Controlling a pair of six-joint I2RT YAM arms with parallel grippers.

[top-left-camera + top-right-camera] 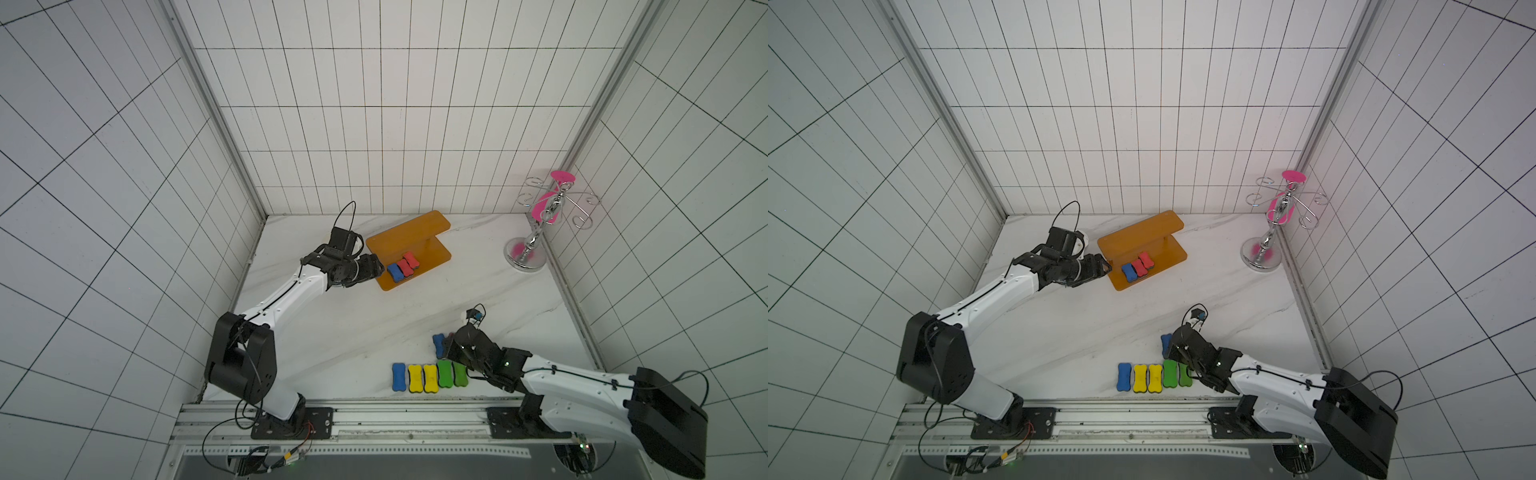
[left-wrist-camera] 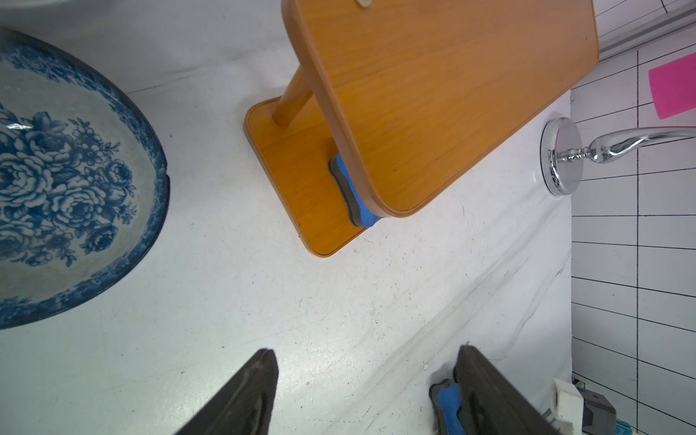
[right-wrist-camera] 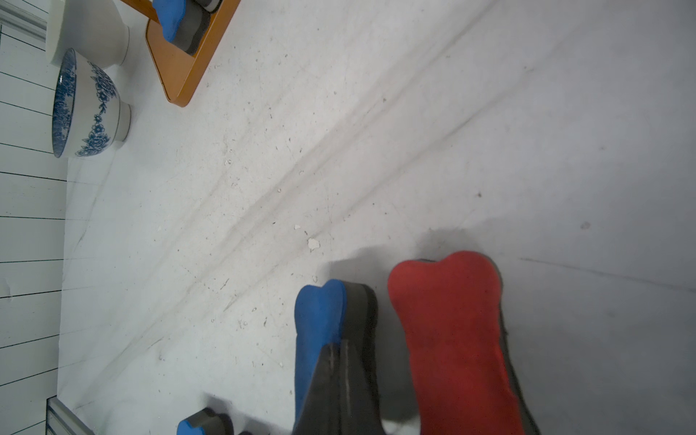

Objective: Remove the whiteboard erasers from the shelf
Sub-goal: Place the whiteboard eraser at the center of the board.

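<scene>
White tiled walls (image 1: 374,124) ruled with dark grid lines close the cell on three sides, with aluminium posts (image 1: 220,124) in the back corners. The table (image 1: 353,324) is a white marble-look slab crossed by grey diagonal veins. The wrist views show it scuffed and flecked with small chips. A metal rail (image 1: 395,415) runs along its near edge and carries both arm bases.

The orange-brown shelf (image 1: 409,228) stands toward the back, a little left of centre. A chrome hook stand (image 1: 524,257) bearing pink pieces occupies the back right corner. A blue-and-white floral bowl (image 2: 56,169) sits on the table near the shelf's left end.

The left end effector (image 2: 367,350) is released, fingers spread wide over bare table, aimed at the left end of the shelf and just short of it. The right end effector (image 3: 339,348) is clenched, fingers pressed together and grasping nothing. Its tips lie over a loose blue eraser (image 3: 320,312); whether they touch it I cannot tell. A loose red eraser (image 3: 452,339) lies just beside.

Three erasers rest side by side on the shelf's lower board: a blue shelf eraser (image 1: 394,272) and two red shelf erasers (image 1: 404,267) (image 1: 411,259). Near the rail lies a row of five: a front blue eraser (image 1: 398,377), two yellow erasers (image 1: 415,378) (image 1: 430,378) and two green erasers (image 1: 444,373) (image 1: 460,374).
</scene>
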